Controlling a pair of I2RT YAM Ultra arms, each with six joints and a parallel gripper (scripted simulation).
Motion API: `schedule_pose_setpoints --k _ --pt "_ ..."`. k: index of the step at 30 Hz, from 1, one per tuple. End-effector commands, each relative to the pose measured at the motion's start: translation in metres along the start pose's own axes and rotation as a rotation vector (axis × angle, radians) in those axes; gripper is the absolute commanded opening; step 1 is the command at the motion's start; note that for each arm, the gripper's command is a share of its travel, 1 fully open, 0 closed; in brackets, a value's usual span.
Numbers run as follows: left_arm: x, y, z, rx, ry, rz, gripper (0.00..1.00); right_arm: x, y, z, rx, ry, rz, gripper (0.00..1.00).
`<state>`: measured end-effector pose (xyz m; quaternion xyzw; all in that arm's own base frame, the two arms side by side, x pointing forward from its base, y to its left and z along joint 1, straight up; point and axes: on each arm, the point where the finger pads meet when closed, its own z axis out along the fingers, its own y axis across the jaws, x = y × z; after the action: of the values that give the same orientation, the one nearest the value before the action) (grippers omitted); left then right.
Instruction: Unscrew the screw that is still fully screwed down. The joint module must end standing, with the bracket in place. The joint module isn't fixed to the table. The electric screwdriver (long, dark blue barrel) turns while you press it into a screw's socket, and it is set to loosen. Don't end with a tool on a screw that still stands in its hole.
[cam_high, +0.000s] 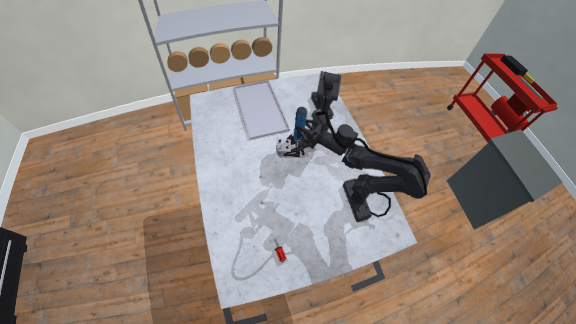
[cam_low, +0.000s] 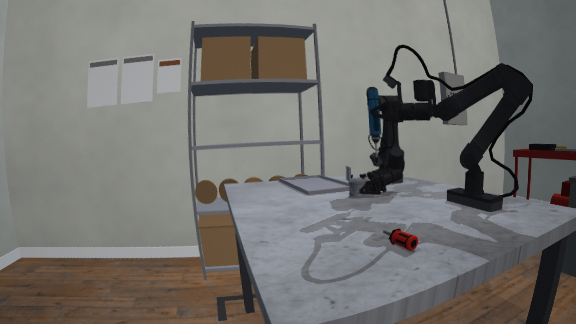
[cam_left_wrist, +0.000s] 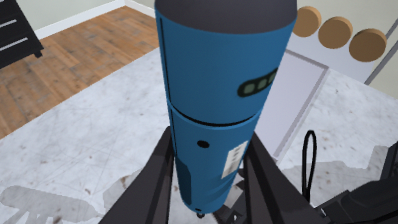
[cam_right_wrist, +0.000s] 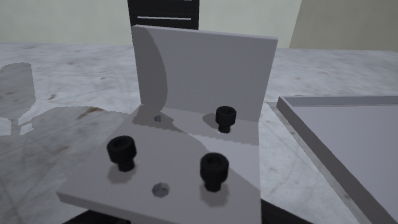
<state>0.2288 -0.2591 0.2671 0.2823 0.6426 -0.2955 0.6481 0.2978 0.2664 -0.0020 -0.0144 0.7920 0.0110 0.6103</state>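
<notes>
My left gripper is shut on the dark blue electric screwdriver and holds it upright, tip down. It also shows in the exterior view, with the tip well above the joint module. The module stands on the table with its grey L-shaped bracket on top. Three black screws stand in the bracket: front left, front right and rear. My right gripper is low on the table and shut on the module's base; its fingers are hidden in the right wrist view.
A red-handled manual screwdriver lies near the table's front. A flat grey tray lies beside the module. A metal shelf with boxes and discs stands behind the table. A red cart stands off to the side.
</notes>
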Motion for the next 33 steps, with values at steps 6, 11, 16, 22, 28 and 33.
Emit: schedule_pose_setpoints --k 6,11,16,22,28,33 --pt "-0.055 -0.002 -0.002 0.002 -0.141 0.004 0.42 -0.003 0.001 0.0 -0.001 -0.005 0.01 0.59" --pt "-0.06 -0.002 -0.003 0.002 -0.144 0.004 0.42 -0.003 0.001 0.0 -0.001 -0.005 0.01 0.59" --pt "-0.064 -0.002 -0.003 0.002 -0.144 0.004 0.42 -0.003 0.001 0.0 -0.001 -0.005 0.01 0.59" --pt "-0.062 -0.002 -0.002 0.002 -0.136 0.004 0.42 -0.003 0.001 0.0 -0.001 -0.005 0.01 0.59" --pt "-0.06 -0.002 0.001 0.001 -0.129 0.005 0.42 -0.003 0.001 0.0 -0.001 -0.005 0.01 0.59" --pt "-0.061 -0.002 0.001 0.001 -0.127 0.005 0.42 -0.003 0.001 0.0 -0.001 -0.005 0.01 0.59"
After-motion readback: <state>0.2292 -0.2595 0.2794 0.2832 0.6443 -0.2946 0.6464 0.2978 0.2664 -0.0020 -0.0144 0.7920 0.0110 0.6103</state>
